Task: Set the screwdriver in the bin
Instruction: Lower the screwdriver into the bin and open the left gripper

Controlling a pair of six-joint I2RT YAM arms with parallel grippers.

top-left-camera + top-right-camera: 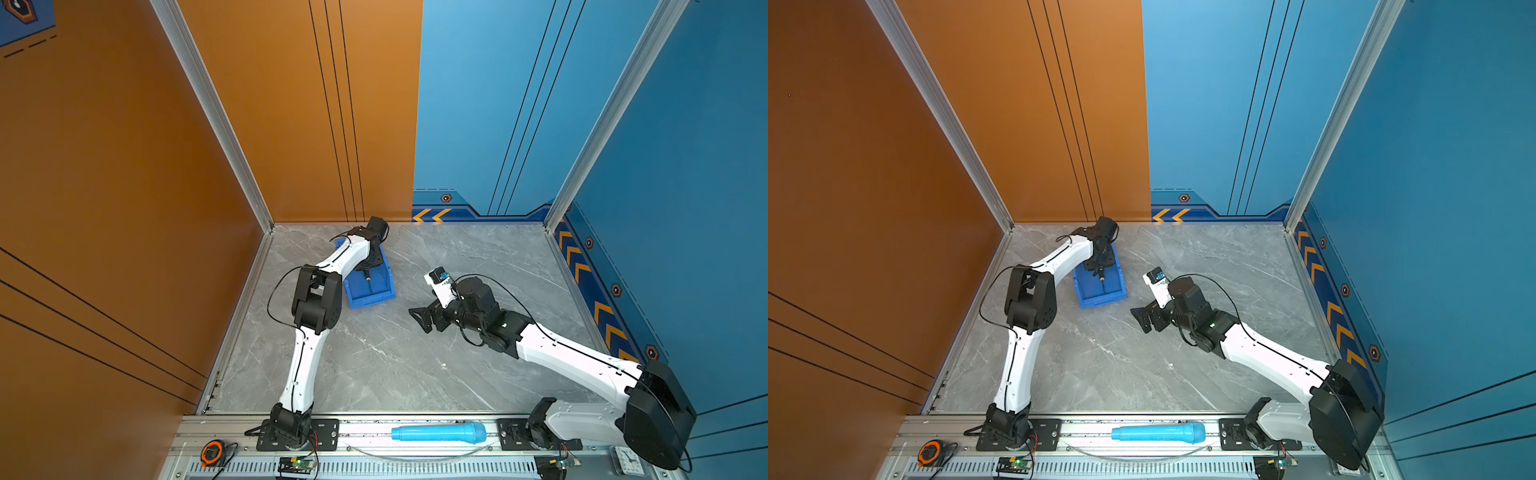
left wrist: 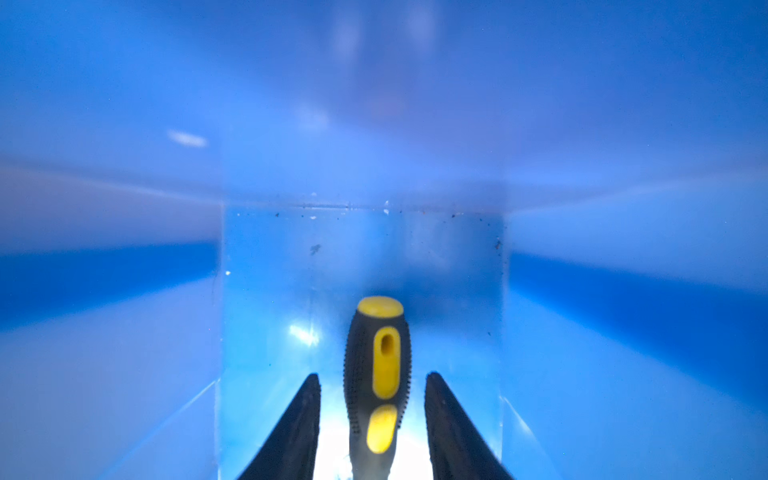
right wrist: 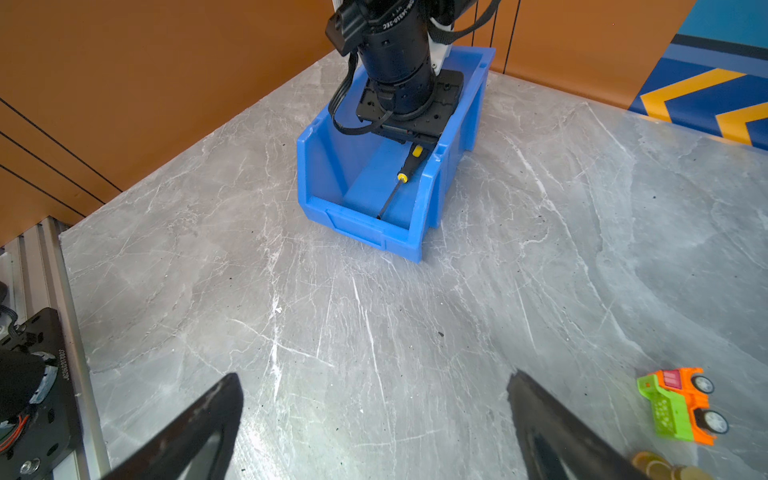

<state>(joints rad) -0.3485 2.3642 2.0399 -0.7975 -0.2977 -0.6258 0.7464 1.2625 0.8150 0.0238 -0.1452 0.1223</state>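
The blue bin (image 1: 370, 297) (image 1: 1100, 300) (image 3: 361, 232) stands at the back left of the marble table, its low lip toward the front. Inside, on the floor of the bin (image 2: 270, 257), lies the screwdriver (image 2: 376, 365) (image 3: 405, 170) (image 1: 368, 279), with its yellow-and-black handle deep inside and its thin shaft pointing to the lip. My left gripper (image 2: 372, 375) (image 1: 368, 266) reaches down into the bin. It is open, with a gap on each side of the handle. My right gripper (image 3: 375, 376) (image 1: 419, 318) hangs open and empty over the mid table.
A green-and-orange toy truck (image 3: 681, 405) and some gold discs (image 3: 656, 467) lie near the right gripper. A cyan cylinder (image 1: 438, 432), a tape measure (image 1: 212, 453) and a small clock (image 1: 627, 459) rest on the front rail. Orange and blue walls enclose the table.
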